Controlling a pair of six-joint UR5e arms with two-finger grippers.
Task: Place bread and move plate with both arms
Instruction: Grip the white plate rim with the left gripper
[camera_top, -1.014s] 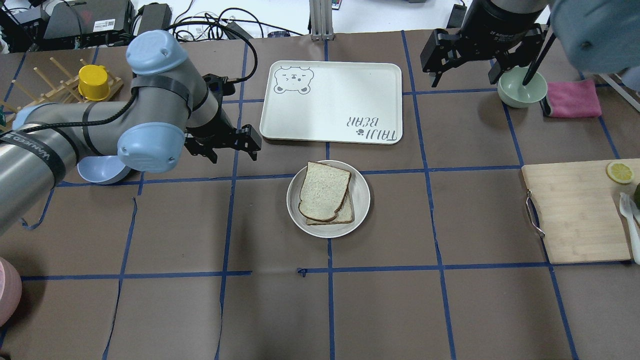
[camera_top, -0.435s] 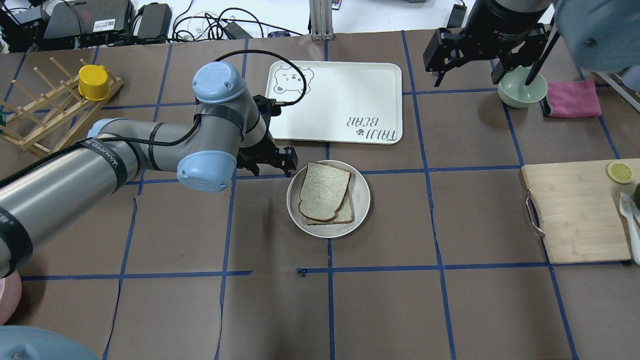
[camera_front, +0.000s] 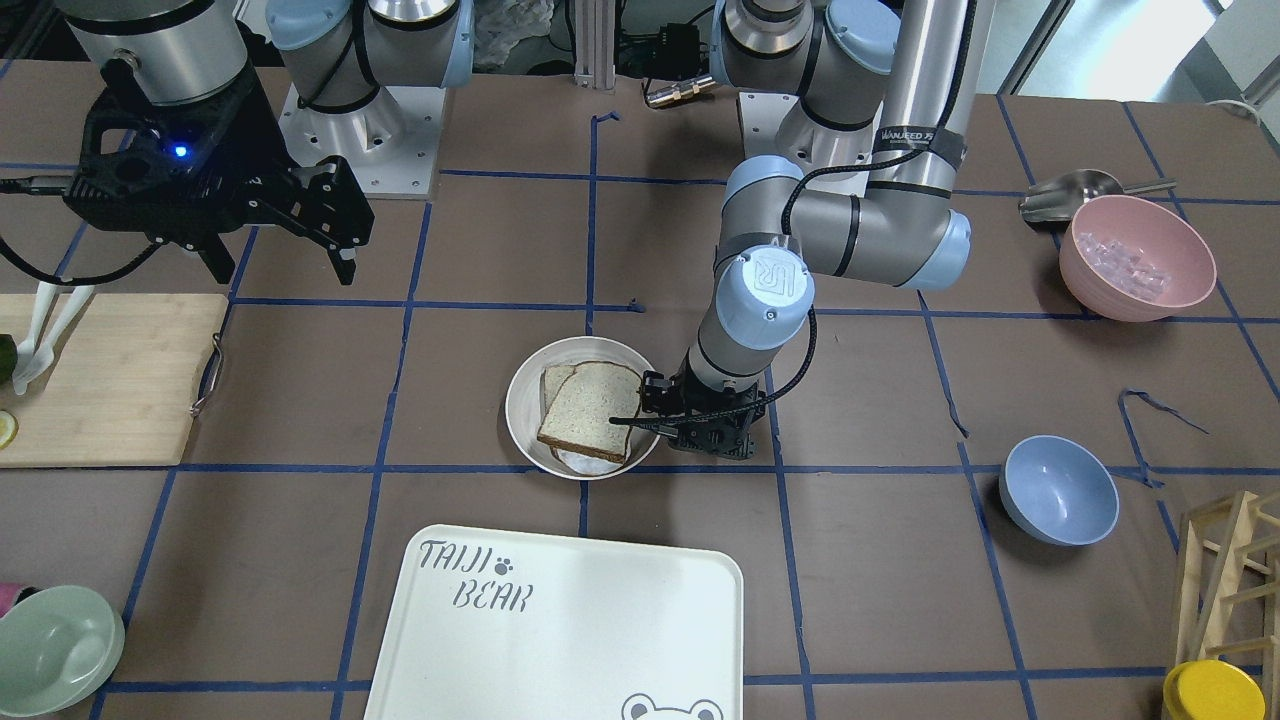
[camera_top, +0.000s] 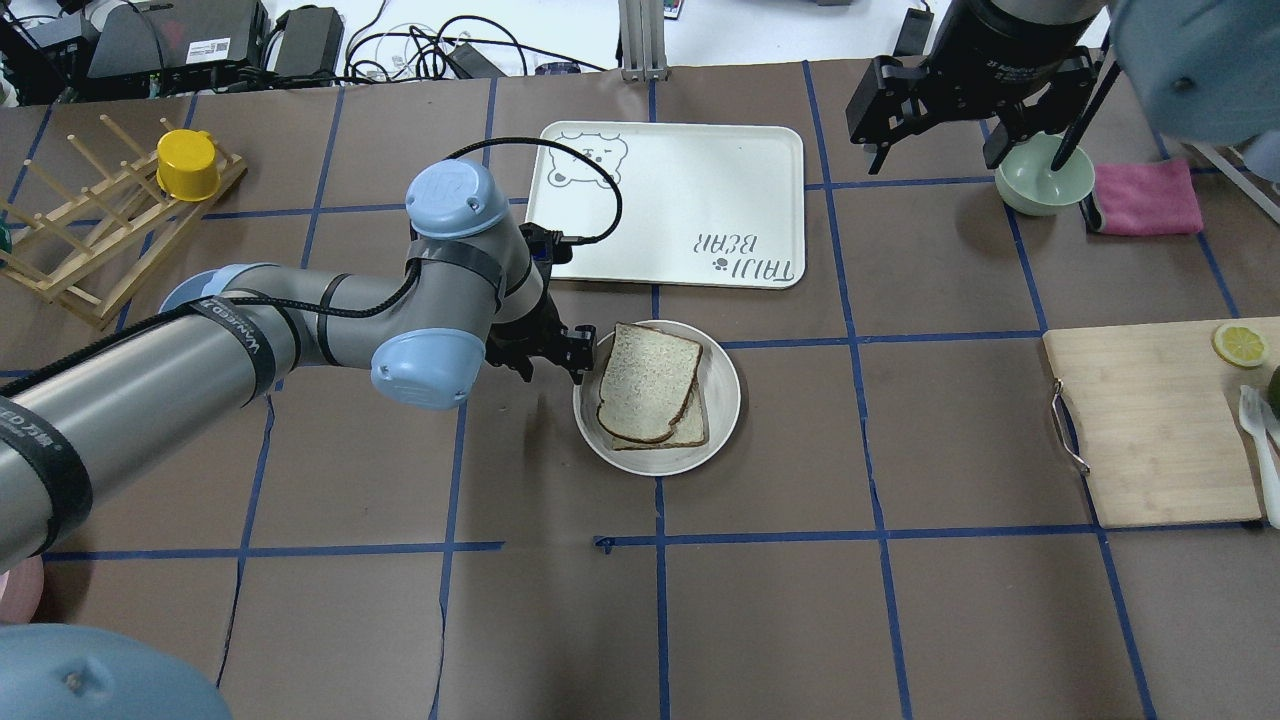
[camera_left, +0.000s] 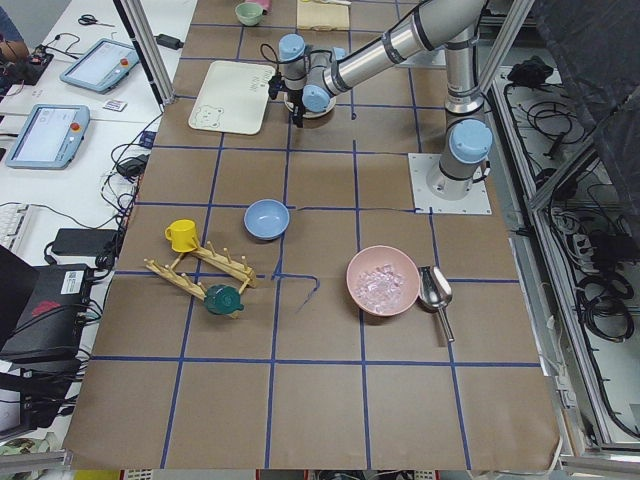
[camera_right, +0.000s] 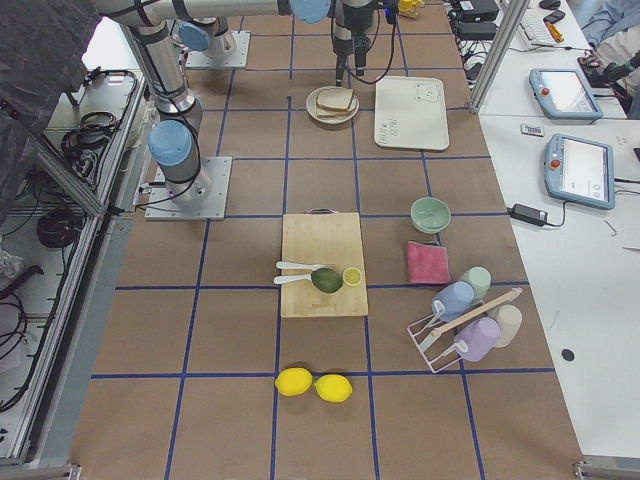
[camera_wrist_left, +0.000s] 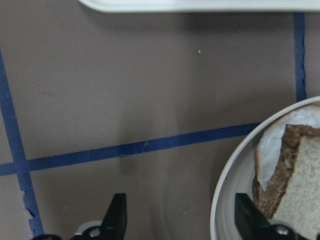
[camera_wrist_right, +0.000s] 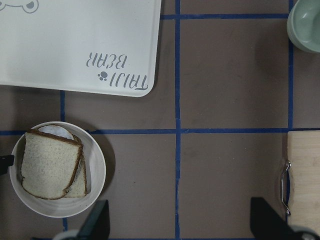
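The cream plate (camera_top: 723, 400) lies mid-table with the bread (camera_top: 648, 380) on it, resting on a smaller pale slice (camera_top: 695, 428). My left gripper (camera_top: 553, 370) is open and low at the plate's left rim. In the left wrist view the left gripper (camera_wrist_left: 182, 222) straddles the rim (camera_wrist_left: 220, 200), with one finger over the plate beside the bread (camera_wrist_left: 300, 190) and the other outside it. My right gripper (camera_top: 935, 130) is open and empty, high over the far right. The right wrist view looks down on the plate (camera_wrist_right: 95, 165) and bread (camera_wrist_right: 50, 165).
The white TAIJI BEAR tray (camera_top: 670, 205) lies just beyond the plate. A green bowl (camera_top: 1045, 180) and pink cloth (camera_top: 1145, 198) sit far right, and a cutting board (camera_top: 1150, 430) at right. A blue bowl (camera_front: 1060, 490), pink bowl (camera_front: 1137, 258) and wooden rack (camera_top: 100, 230) are on the left side.
My left arm has swung right and down, bringing its open gripper from beside the tray's corner to the plate's left rim. The right arm has hardly moved. Plate and bread have not moved.
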